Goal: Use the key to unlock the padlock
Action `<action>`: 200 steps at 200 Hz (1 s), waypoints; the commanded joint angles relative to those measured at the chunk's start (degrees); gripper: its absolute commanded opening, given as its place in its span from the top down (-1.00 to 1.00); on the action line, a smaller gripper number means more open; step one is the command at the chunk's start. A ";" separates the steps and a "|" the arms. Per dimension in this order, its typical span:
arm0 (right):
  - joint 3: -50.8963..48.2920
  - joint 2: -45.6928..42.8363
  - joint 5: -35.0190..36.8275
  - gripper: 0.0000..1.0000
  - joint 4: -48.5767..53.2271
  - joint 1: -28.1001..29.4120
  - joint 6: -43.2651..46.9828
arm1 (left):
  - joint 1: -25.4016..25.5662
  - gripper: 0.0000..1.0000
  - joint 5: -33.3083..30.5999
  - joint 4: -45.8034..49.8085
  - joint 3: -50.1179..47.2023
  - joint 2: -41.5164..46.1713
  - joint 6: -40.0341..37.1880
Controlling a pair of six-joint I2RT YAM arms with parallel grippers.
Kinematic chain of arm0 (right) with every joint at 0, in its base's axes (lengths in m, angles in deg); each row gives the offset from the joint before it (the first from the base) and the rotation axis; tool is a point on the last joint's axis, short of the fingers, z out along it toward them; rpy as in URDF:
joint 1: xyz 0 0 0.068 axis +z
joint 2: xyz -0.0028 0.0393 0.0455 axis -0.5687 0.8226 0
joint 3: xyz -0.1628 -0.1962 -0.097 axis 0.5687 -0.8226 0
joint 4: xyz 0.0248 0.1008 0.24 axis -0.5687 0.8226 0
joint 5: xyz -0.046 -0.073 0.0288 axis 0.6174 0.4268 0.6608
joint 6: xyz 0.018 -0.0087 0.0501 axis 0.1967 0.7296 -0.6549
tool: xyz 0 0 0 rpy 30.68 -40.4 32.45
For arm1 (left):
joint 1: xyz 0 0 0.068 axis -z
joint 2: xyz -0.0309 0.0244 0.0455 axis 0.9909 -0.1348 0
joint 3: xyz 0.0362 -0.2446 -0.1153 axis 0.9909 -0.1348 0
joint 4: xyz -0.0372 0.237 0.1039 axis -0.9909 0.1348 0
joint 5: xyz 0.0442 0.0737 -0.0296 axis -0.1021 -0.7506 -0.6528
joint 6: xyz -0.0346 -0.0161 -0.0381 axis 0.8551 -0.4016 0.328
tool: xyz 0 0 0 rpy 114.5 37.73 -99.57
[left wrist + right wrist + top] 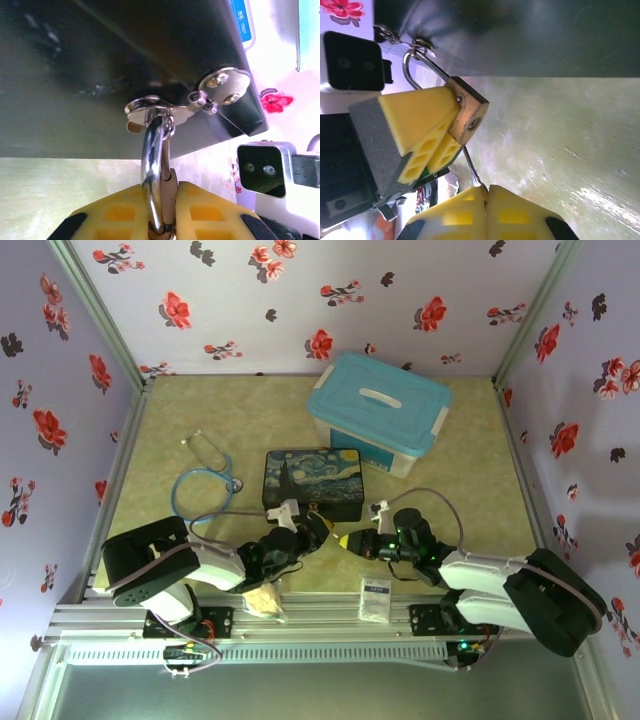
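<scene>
Jaws on the left gripper (164, 196) are squeezed nearly shut on the padlock (470, 112). Its yellow fingers (415, 125) press on both sides of the little gold body. The padlock's silver loop (152, 160) goes up from between those fingers and hooks through the clasp (150, 107) on the front of the painted box (313, 485). So the padlock hangs on the box, right at its near side, and it is tipped over on a slant.

Jaws on the right gripper (486, 194) are pinched all the way shut on the key (471, 167). The thin grey stem of the key pokes out from between its own yellow fingers (515, 215). The stem points up at the flat bottom of the padlock, where there is a small round hole. The tip of the key reaches that end of the padlock, but I cannot tell if it is inside the hole.

From above, the two grippers meet tip to tip just in front of the painted box, which has a swirly night sky on its lid. Behind that box sits a white tub with a blue lid (380, 410). A blue stethoscope (205, 480) lies on the green table (470, 490), to the left of the painted box. A small white packet (375, 598) lies at the near edge, close to the right arm's base
</scene>
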 commanded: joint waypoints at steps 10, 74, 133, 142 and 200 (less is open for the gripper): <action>0.94 -0.39 0.83 1.00 0.46 -0.28 1.48 | -0.29 1.00 -0.17 -2.93 0.56 1.45 0.29; 2.42 0.18 2.29 1.00 -1.44 -0.89 1.80 | -0.16 1.00 0.20 -2.86 1.26 1.74 0.84; 3.70 3.39 1.32 1.00 -3.84 -1.24 1.89 | 0.16 1.00 0.14 -7.20 0.50 0.50 2.11; 3.66 3.81 1.09 1.00 -3.86 -1.25 1.96 | 0.21 1.00 -0.07 -7.90 0.40 0.24 2.40; 2.40 2.24 0.93 1.00 -0.54 -1.37 2.89 | 0.22 1.00 -1.06 -7.47 -0.30 1.18 3.00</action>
